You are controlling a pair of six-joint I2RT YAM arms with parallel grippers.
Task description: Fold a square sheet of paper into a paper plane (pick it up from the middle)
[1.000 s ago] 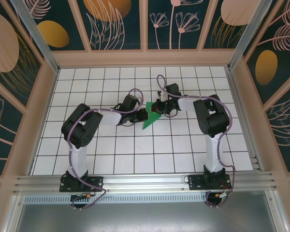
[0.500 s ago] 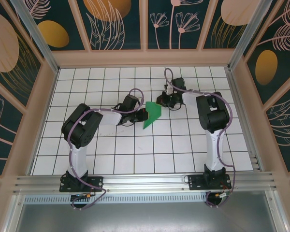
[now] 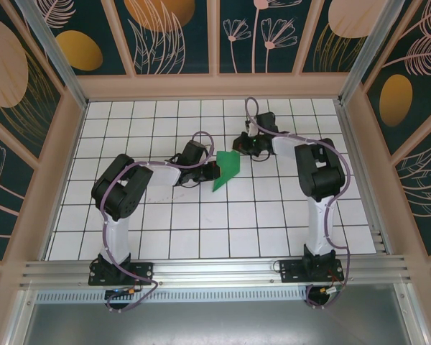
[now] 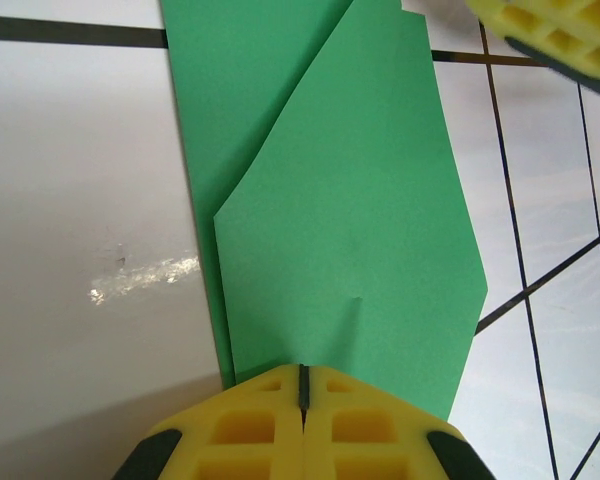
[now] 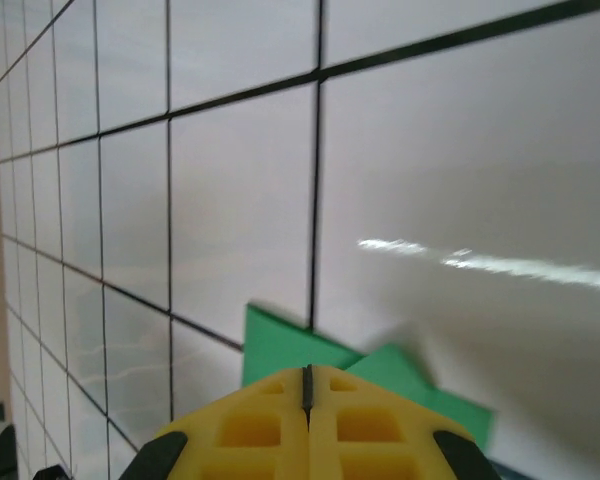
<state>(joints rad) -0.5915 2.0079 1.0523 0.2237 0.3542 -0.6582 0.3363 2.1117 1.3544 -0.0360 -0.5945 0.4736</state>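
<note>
Folded green sheet of paper [image 3: 226, 169] lay mid-surface, nearer far edge. Left end effector [image 3: 214, 169] clamped shut at sheet's left edge, covering it; pinch or press unclear. Right end effector [image 3: 238, 146] shut, holding nothing, fingers [image 5: 280, 430] hiding part of sheet's far corner.

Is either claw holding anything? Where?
Nothing is gripped. The shut left claw sits on an edge of the green paper; the shut right claw by its corner.

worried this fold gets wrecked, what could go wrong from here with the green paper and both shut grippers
The partly folded bright green paper sheet lies on the glossy white grid table; a push from the shut left gripper at its edge could skid it. The shut right gripper sits beside a corner and might snag it, undoing the fold.
</note>
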